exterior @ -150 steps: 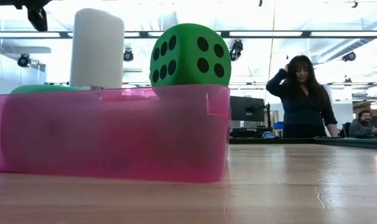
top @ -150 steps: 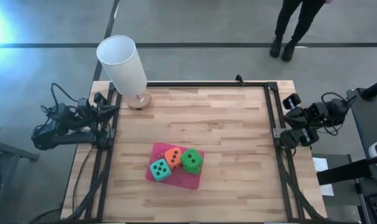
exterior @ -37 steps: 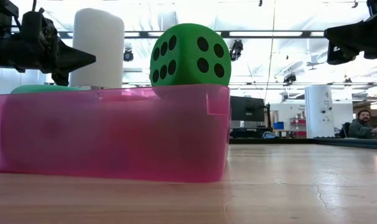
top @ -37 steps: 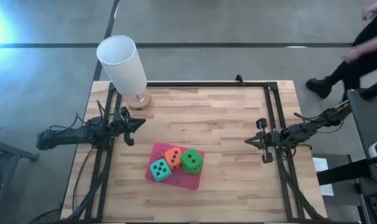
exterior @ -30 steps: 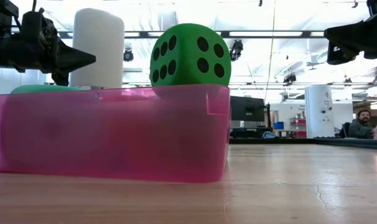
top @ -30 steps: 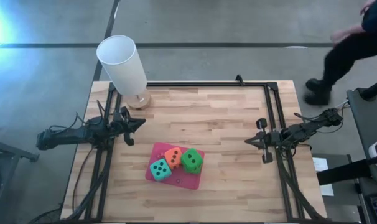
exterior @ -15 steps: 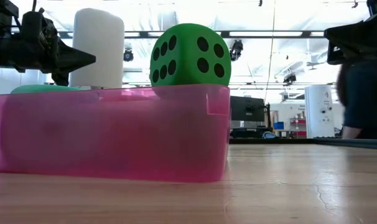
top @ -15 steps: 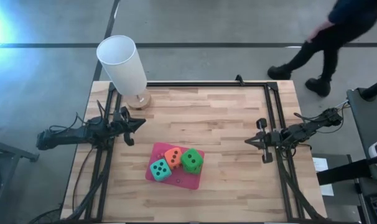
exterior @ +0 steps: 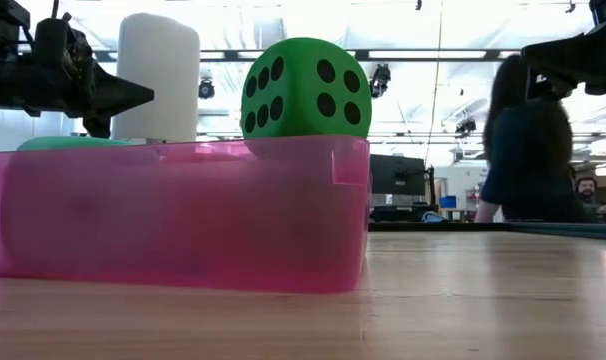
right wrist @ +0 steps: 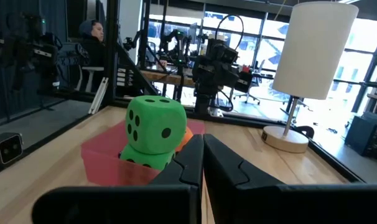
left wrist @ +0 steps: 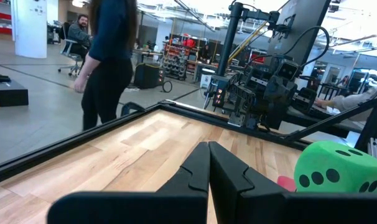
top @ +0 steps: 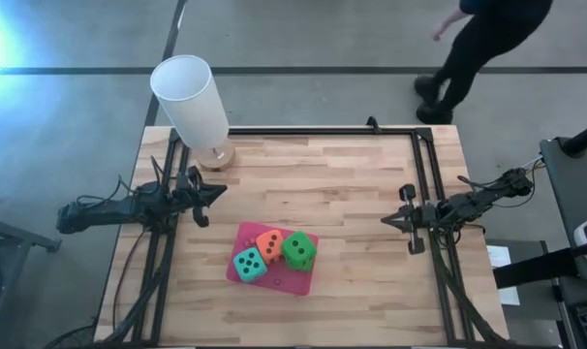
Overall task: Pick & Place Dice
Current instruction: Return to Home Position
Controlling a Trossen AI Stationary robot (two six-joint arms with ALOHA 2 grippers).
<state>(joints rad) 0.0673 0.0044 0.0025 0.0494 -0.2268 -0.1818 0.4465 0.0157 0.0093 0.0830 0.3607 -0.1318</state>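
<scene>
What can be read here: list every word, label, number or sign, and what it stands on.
No words, labels, brands or numbers are readable anywhere.
Only dark pips: the top green foam die in the pink translucent plastic bin shows a six-pip and a four-pip face.
Pips on the orange foam die and teal foam die: too small to count.

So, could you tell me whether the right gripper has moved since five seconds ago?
Yes. The right gripper has reached inward past the table's right frame rail, over the wood; earlier it sat folded outside that rail.

Robotics lab: equipment racks (left wrist: 186, 53), framed workbench (top: 323, 184)
</scene>
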